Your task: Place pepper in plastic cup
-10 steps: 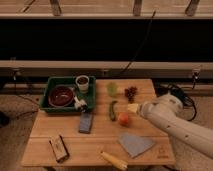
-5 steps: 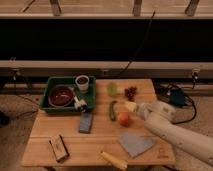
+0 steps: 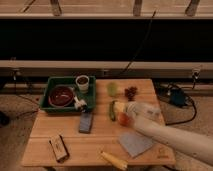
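The slender dark green pepper lies on the wooden table, near its middle. The small pale yellow-green plastic cup stands upright just behind it, toward the table's far edge. My white arm reaches in from the lower right. Its gripper is right beside the pepper's right side, low over the table, and looks open with nothing in it. A round orange-red fruit sits just under the arm's end, partly hidden by it.
A green tray at the back left holds a dark red bowl and a white cup. Also on the table are dark grapes, a dark flat packet, a snack bar, a long yellow item and a grey-blue cloth.
The arm has swung leftward across the table, bringing the gripper up beside the pepper. The objects have stayed where they were.
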Robot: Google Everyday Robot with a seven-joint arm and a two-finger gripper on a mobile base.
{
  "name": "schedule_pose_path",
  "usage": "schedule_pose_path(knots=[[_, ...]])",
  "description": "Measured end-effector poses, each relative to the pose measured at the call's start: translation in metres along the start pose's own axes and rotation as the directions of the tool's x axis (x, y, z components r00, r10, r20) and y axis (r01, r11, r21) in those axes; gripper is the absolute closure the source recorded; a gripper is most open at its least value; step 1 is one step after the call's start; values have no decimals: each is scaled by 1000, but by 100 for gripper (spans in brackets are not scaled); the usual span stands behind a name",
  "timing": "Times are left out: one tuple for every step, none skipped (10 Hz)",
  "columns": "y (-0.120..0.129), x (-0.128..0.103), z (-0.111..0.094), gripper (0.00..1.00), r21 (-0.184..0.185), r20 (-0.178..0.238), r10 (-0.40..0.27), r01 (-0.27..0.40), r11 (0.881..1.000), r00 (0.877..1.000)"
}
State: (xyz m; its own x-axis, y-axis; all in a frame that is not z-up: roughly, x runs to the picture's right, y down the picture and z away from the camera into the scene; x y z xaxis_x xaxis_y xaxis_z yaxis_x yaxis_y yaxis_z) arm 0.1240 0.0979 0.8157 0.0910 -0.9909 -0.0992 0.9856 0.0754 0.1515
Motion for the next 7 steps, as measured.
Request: schedule_pose_path(knots=[[-10,-2,8,20,13,4,-32,32,999,999],[-17,-5,13,20,23,12,-54,54,998,998],[-24,-9,18,20,32,21,-71,71,997,997],[-33,-15,23,20,44,33,-90,88,995,995],[-37,-20,26,20,53,43,-102,100,994,994],[-42,-23,27,20,62,51,-115,111,992,992],[-47,-25,29,20,70,59,-123,119,990,991]])
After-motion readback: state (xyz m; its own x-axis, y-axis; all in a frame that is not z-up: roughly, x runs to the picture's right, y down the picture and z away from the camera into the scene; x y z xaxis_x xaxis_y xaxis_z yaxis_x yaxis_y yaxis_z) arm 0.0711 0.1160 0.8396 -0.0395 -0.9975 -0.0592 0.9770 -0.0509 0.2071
